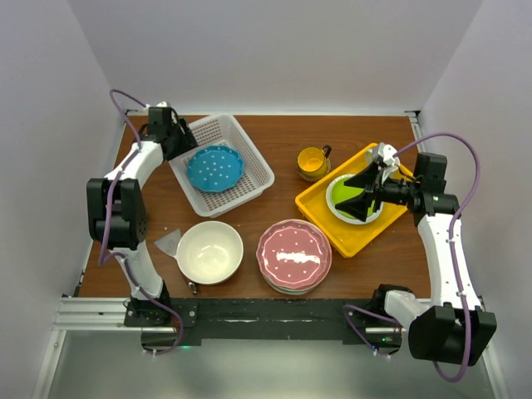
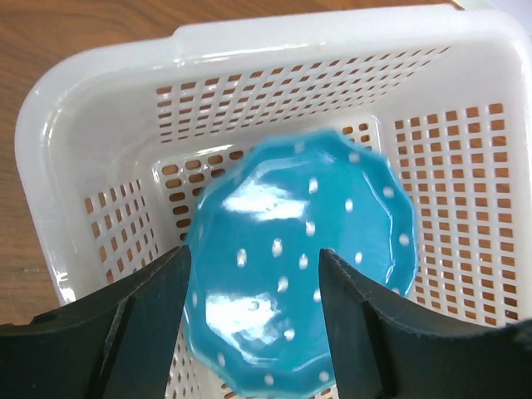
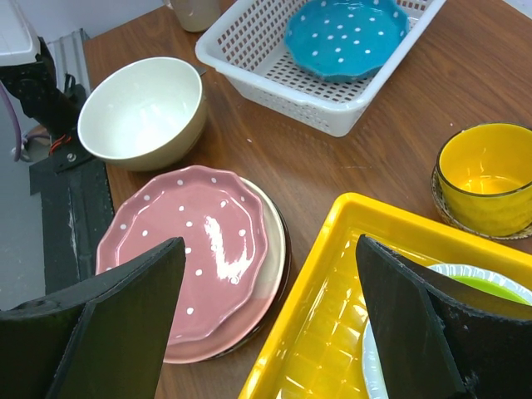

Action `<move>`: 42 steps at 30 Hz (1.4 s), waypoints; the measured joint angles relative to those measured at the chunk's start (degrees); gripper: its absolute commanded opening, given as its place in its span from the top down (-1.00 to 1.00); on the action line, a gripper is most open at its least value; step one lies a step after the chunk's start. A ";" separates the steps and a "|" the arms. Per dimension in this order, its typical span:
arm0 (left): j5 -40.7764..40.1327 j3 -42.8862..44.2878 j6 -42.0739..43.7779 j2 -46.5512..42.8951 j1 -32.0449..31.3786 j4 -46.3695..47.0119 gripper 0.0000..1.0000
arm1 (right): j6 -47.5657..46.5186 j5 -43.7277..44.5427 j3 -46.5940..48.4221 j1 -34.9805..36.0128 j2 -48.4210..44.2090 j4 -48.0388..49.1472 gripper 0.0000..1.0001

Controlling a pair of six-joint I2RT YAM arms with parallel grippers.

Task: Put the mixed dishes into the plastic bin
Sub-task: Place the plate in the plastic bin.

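The blue white-dotted plate (image 1: 214, 168) lies inside the white plastic bin (image 1: 253, 150). My left gripper (image 1: 179, 137) hangs open over the bin's back left corner. In the left wrist view its fingers (image 2: 158, 316) stand apart, the left one at the plate's left edge and the right one over the plate, not touching it, with the bin's rim (image 2: 108, 91) around. On the table sit the large cream bowl (image 1: 209, 252), the pink dotted plate (image 1: 293, 253) stacked on a cream plate and a dark bowl, and the yellow mug (image 1: 313, 163). My right gripper (image 1: 351, 193) stands open and empty above the tray.
A flat yellow tray (image 1: 328, 218) at the right carries a lime-green white-rimmed plate (image 1: 347, 193). In the right wrist view the tray's near corner (image 3: 349, 316) lies beside the pink plate stack (image 3: 187, 249). Wooden tabletop surrounds the dishes; white walls close in on three sides.
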 measured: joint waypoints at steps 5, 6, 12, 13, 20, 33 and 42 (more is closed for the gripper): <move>-0.52 1.27 0.79 0.00 -0.02 0.04 -0.36 | 0.02 0.00 0.00 -0.26 0.00 0.00 -0.76; -0.74 1.31 1.11 0.00 -0.02 0.04 -0.36 | 0.02 -0.02 0.00 -0.26 0.00 0.00 -0.76; -2.27 1.44 2.49 -0.11 0.00 -0.15 -0.36 | 0.02 0.00 0.00 -0.26 0.00 0.00 -0.76; -2.45 1.44 2.71 -0.26 -0.02 -0.24 -0.36 | 0.00 0.00 0.00 -0.28 0.00 0.00 -0.76; -2.84 1.03 4.11 -5.25 0.00 0.35 -0.47 | 0.00 0.00 0.00 -0.46 0.00 0.00 -0.76; -1.86 -12.13 6.25 -26.62 0.09 6.58 -1.00 | -1.38 0.00 0.00 -0.76 -0.85 -0.48 -0.77; -0.85 -24.50 8.66 -44.33 0.50 9.03 -1.00 | -4.61 -0.02 0.00 -1.38 -2.08 -2.93 -0.77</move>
